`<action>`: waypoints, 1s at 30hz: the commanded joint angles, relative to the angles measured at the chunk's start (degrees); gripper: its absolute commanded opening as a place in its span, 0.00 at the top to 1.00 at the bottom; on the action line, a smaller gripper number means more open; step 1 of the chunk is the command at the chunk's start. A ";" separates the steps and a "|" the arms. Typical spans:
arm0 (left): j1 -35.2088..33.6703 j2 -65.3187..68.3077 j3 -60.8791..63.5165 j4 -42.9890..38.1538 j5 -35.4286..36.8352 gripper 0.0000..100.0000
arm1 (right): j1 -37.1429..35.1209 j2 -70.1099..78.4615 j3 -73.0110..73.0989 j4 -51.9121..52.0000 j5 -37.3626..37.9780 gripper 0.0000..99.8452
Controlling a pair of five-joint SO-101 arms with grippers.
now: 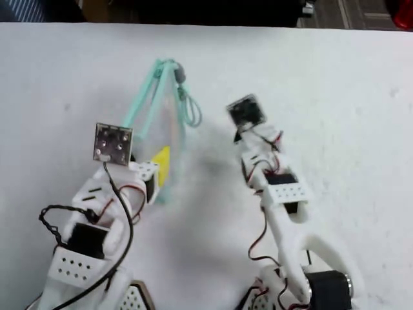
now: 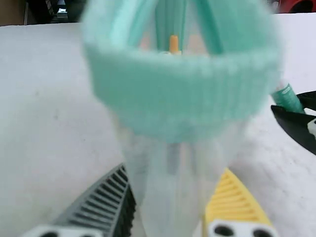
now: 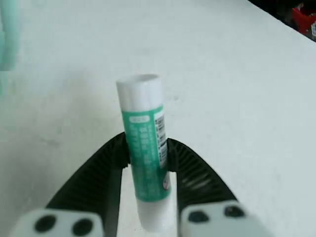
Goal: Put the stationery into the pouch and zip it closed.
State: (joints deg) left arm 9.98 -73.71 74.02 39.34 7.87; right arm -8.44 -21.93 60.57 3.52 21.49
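A clear pouch (image 1: 164, 123) with mint-green zipper trim lies on the white table, one end raised. My left gripper (image 2: 173, 197) is shut on the pouch's (image 2: 177, 163) clear wall, between its grey finger and its yellow finger (image 1: 161, 161). The pouch's mint mouth (image 2: 182, 98) gapes wide, and an orange stick (image 2: 174, 43) shows inside. My right gripper (image 3: 148, 158) is shut on a green glue stick (image 3: 144, 143) with a white cap, held upright above the table. The glue stick (image 2: 287, 98) is just to the right of the pouch's mouth.
A mint cord loop (image 1: 190, 106) hangs from the pouch's far end by the zipper pull (image 1: 179, 72). The right arm (image 1: 277, 187) stands right of the pouch. The table's far edge (image 1: 206, 24) meets a dark background.
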 commanded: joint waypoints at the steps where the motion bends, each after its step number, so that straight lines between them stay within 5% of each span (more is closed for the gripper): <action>1: 1.36 -0.22 -0.44 -1.58 -1.58 0.81 | 4.09 -4.97 -0.09 -1.27 -7.47 0.98; 30: 4.00 -0.22 0.44 -1.58 -3.52 0.81 | 1.98 -9.54 5.36 -5.23 -4.57 0.98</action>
State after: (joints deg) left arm 13.05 -74.51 75.16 39.34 4.35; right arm -5.89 -29.23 66.46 -0.62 16.13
